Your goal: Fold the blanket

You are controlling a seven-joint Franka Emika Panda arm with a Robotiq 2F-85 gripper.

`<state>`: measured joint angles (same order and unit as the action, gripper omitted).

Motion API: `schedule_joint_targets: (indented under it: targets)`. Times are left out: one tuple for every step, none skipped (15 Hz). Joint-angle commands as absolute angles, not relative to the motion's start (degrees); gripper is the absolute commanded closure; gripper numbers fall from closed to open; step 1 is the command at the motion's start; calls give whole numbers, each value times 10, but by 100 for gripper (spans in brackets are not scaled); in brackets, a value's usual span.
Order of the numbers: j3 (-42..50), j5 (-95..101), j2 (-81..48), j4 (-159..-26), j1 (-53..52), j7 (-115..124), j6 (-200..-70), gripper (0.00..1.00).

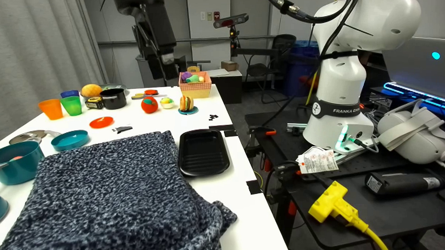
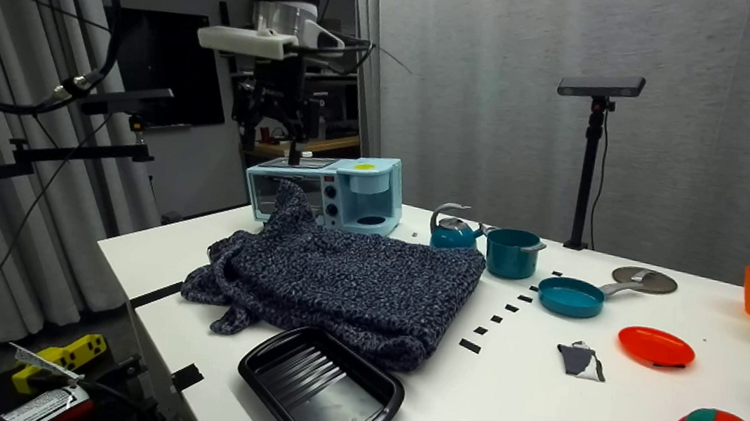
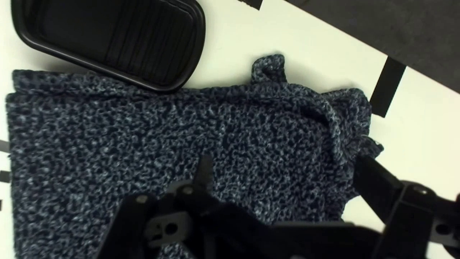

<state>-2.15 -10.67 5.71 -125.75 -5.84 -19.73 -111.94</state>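
Above the blanket (image 3: 107, 151), the hand (image 3: 283, 162) hangs empty, spread wide.

Lab: robot arm (image 1: 340, 83), mounted camera (image 2: 601, 86)

Rounded and white, the robot arm (image 1: 341, 79) wears a black base band (image 1: 332, 110) lettered “FRANKA” above a pale green light strip (image 1: 341, 136), thick black cables (image 1: 311, 19) with a silvery connector (image 1: 294, 9), and a black jointed gripper (image 3: 285, 172) dotted with pale round pin heads (image 3: 142, 199)
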Motion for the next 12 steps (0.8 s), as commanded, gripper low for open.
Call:
schedule_joint_targets:
  targets:
    - [-27, -110, 47, -1257, -55, -205, -1118, 0]
    - [-28, -111, 41, -1256, -55, -209, -1118, 0]
    - [-28, -112, 37, -1256, -55, -212, -1118, 0]
    - [-28, -112, 37, -1256, -55, -213, -1118, 0]
    - [-28, -112, 37, -1255, -55, -213, -1118, 0]
    - [-28, -113, 36, -1253, -55, -219, -1122, 0]
    - [-32, -121, 34, -1254, -59, -223, -1130, 0]
    - [-36, -127, 35, -1255, -63, -223, -1132, 0]
    - [-43, -133, 32, -1256, -68, -225, -1143, 0]
    - [-51, -144, 29, -1257, -74, -227, -1155, 0]
    - [-59, -154, 26, -1258, -79, -230, -1169, 0]
    - [-69, -165, 23, -1258, -88, -232, -1184, 0]
